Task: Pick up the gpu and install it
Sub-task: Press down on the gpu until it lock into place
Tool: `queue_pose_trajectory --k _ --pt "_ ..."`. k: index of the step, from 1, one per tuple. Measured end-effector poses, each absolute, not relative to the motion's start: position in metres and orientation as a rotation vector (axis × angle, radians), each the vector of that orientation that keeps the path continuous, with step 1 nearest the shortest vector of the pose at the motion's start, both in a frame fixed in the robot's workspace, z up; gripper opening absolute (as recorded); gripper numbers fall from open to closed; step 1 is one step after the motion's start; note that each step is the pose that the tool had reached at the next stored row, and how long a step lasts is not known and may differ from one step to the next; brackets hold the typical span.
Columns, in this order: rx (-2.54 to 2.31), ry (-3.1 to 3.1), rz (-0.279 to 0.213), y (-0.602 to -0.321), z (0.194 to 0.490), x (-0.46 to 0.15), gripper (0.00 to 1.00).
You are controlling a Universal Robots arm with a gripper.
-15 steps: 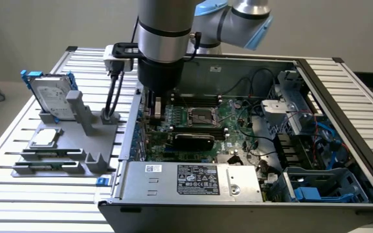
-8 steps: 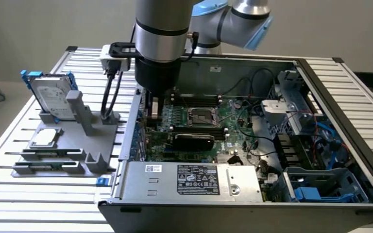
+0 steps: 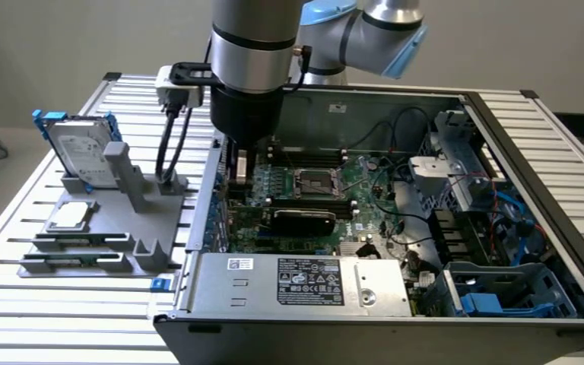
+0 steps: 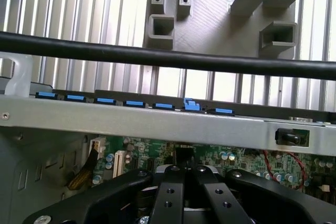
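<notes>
— How's the arm (image 3: 255,53)?
— I've got it standing vertical, wrist pointing straight down.
— And the gripper (image 4: 184,174)?
— Fingers (image 4: 169,198) pressed together, no gap between the jaws.

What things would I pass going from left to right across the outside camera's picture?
Hard drive in its blue frame, then the gray holder stand, then the robot arm reaching down at the computer's wall, then the green board inside, then the blue cables.

A lab: opened computer case (image 3: 394,228) on slatted aluminium bench (image 3: 28,304).
</notes>
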State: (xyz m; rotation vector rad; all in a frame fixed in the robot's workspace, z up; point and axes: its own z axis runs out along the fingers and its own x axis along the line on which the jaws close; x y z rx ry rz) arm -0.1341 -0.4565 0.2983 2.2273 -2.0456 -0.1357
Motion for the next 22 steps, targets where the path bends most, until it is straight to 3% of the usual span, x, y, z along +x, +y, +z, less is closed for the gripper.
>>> queue_pose_trajectory --k 22 --pt "2.2 -2.064 -0.147 -0.4561 0.2985 -0.1373 0.11"
